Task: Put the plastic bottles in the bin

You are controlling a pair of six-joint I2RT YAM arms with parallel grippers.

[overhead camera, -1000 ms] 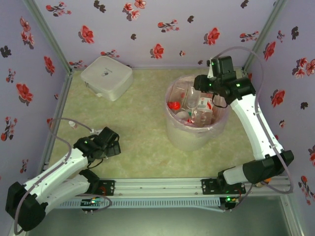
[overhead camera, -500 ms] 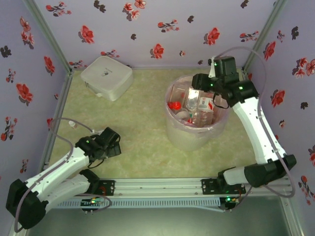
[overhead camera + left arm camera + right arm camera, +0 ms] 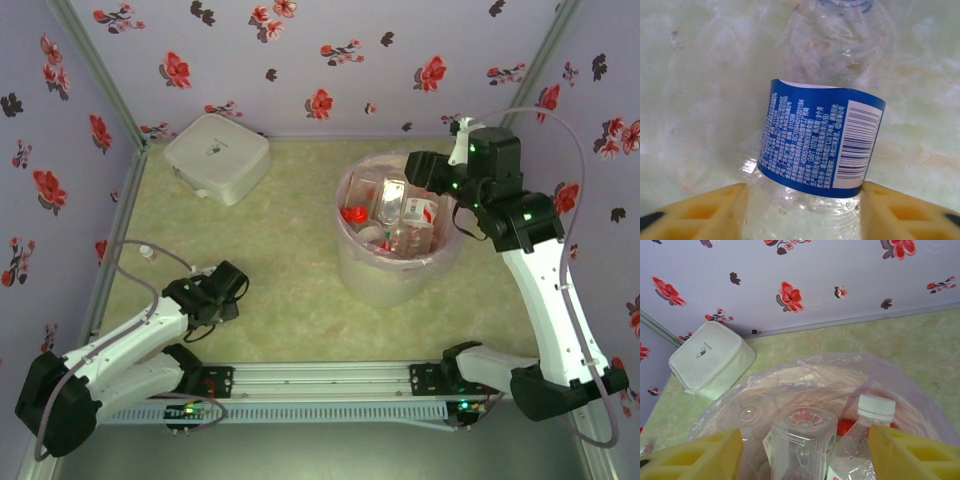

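In the left wrist view a clear plastic bottle [image 3: 822, 145] with a blue label lies on the green mat. My left gripper [image 3: 805, 205] is shut on its lower body, with a yellow pad pressed against each side. From above, the left gripper [image 3: 226, 288] sits low at the front left. The bin [image 3: 350, 262], a pale bucket lined with a pink bag, holds several bottles: one with a square base [image 3: 802, 440], one with a white cap [image 3: 876, 407], one with a red cap [image 3: 352, 213]. My right gripper [image 3: 424, 170] hovers open over the bin's far right rim with nothing between its fingers [image 3: 695, 457].
A flat white lidded box [image 3: 217, 157] sits at the back left corner. Floral walls close in the back and both sides. A metal rail [image 3: 320, 378] runs along the near edge. Open green mat lies between the left gripper and the bin.
My right arm has drawn back to the right and risen, its gripper still over the bin's far right rim. The left gripper shifted slightly.
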